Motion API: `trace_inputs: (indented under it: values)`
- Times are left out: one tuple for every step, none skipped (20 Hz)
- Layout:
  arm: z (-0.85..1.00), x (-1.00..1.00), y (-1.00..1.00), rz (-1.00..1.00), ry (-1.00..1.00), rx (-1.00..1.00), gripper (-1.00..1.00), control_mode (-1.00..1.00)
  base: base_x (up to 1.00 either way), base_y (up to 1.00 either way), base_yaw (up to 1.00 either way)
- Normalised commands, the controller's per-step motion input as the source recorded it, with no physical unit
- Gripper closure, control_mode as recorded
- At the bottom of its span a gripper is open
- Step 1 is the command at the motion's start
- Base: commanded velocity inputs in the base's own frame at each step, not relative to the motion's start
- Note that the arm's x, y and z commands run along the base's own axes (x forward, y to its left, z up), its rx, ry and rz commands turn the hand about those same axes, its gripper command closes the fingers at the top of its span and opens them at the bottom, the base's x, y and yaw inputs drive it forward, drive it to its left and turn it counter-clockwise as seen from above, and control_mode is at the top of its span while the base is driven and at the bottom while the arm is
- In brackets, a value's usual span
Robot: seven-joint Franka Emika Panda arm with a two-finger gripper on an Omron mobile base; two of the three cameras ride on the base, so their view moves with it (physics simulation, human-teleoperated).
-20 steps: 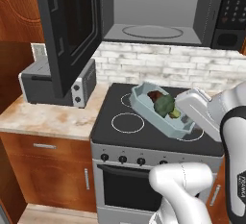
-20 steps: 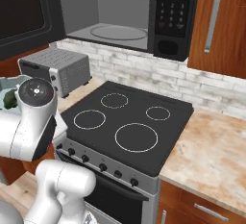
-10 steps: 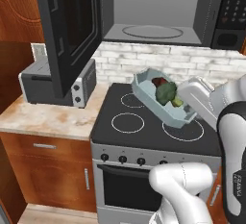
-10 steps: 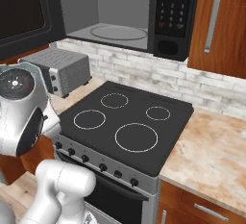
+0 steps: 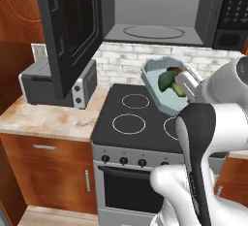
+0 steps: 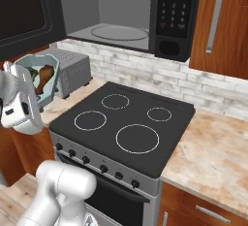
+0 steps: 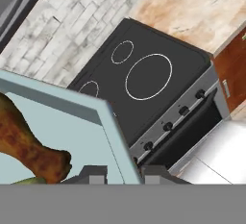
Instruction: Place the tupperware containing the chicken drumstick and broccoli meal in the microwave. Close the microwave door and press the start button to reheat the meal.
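Note:
The pale blue-green tupperware [image 5: 160,94] hangs tilted in the air in front of the stove, below the front of the open microwave [image 5: 151,11]. My gripper [image 5: 184,81] is shut on its right rim. The broccoli [image 5: 167,79] lies inside it, and from the other side the brown chicken drumstick [image 6: 44,77] shows in the tupperware [image 6: 29,65]. The microwave door [image 5: 72,31] stands swung wide to the left. In the hand view the tupperware wall [image 7: 72,122] runs between my fingertips [image 7: 93,172], with the chicken drumstick [image 7: 29,146] close by.
A black four-burner stove [image 5: 138,123] lies beyond the tub. A grey toaster oven [image 5: 48,82] stands on the counter to the left, under the open door. The microwave's keypad panel [image 6: 177,7] is at its right, and a marble counter [image 6: 218,147] lies right of the stove.
The gripper has lifted the tupperware higher and tipped it more steeply, nearer the microwave opening. The arm has swung with it.

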Motion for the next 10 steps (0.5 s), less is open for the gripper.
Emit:
trace_inputs:
  values:
    - [0.3,0.32,-0.28,-0.36,0.0,0.0,1.0,-1.0,0.0,0.0,0.0]
    - [0.43,0.29,-0.37,-0.31,0.0,0.06,1.0,-1.0,0.0,0.0,0.0]
    - [0.46,0.09,-0.22,-0.19,-0.06,0.03,1.0,-1.0,0.0,0.0,0.0]
    - [0.47,0.04,-0.14,-0.14,-0.08,0.01,1.0,-1.0,0.0,0.0,0.0]
    - [0.44,0.04,-0.15,-0.11,-0.08,0.01,1.0,-1.0,0.0,0.0,0.0]
    - [0.26,0.11,-0.25,-0.09,-0.05,0.0,1.0,-1.0,0.0,0.0,0.0]
    - [0.22,0.14,-0.25,-0.08,-0.02,0.0,1.0,-1.0,0.0,0.0,0.0]
    - [0.18,0.13,-0.24,-0.08,0.0,0.0,1.0,-1.0,0.0,0.0,0.0]
    - [0.15,0.25,-0.26,-0.09,0.0,0.0,1.0,-1.0,0.0,0.0,0.0]
    - [0.13,0.29,-0.16,-0.07,0.0,0.0,1.0,-1.0,0.0,0.0,0.0]
